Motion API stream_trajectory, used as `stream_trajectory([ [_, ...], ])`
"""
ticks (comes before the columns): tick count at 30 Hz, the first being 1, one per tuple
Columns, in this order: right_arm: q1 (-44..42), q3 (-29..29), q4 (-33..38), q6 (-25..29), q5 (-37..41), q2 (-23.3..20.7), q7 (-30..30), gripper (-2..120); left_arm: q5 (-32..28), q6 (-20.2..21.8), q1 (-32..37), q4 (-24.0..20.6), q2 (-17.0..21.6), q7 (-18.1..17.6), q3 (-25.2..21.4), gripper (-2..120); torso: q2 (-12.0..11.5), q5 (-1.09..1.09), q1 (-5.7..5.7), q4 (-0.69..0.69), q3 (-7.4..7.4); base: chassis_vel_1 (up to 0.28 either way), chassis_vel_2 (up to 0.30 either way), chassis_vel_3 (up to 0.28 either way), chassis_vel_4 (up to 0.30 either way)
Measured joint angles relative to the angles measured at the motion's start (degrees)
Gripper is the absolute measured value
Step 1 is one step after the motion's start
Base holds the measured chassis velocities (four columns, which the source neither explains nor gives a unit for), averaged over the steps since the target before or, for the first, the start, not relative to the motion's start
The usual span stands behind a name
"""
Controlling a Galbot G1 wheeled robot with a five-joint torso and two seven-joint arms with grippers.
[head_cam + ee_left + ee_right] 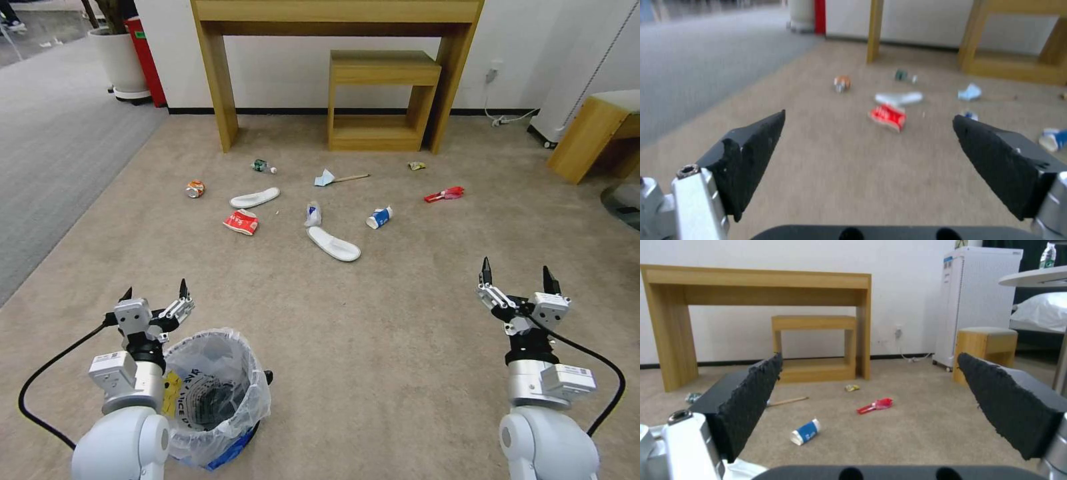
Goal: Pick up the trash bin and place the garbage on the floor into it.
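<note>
Trash bin [217, 400] upright, mouth up, beside wide-spread left end effector [155, 295]; right end effector [519, 273] wide.

White wall [280, 67], wooden desk [337, 20], grey carpet [53, 153].

- Left gripper [154, 292]: black pointed fingertips on silver linkages, white block housing.
- Right gripper [518, 272]: same build.
- Wrists: black collars, silver cylinders, white labelled boxes.
- Black cables loop from each wrist.
- Glossy white rounded arm shells.

Upright lined trash bin [213, 393], garbage [333, 243] scattered beyond
</note>
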Motion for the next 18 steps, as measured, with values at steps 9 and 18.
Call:
stream_trajectory([
  [9, -0.6, 0.6, 0.3, -0.2, 0.6, -1.2, -0.1, 100, -8.2, 13.7, 1.5, -3.8, 3.2, -6.0, -0.2, 100, 0.0, 0.00, 0.00, 0.00, 0.00, 0.000, 0.000, 0.000, 0.000],
  [18, -0.9, 1.8, 0.8, -0.5, 2.4, -3.6, 0.1, 100, -21.8, 25.1, 5.3, -8.0, 9.9, -16.4, -1.7, 100, 0.0, 0.00, 0.00, 0.00, 0.00, 0.000, 0.000, 0.000, 0.000],
])
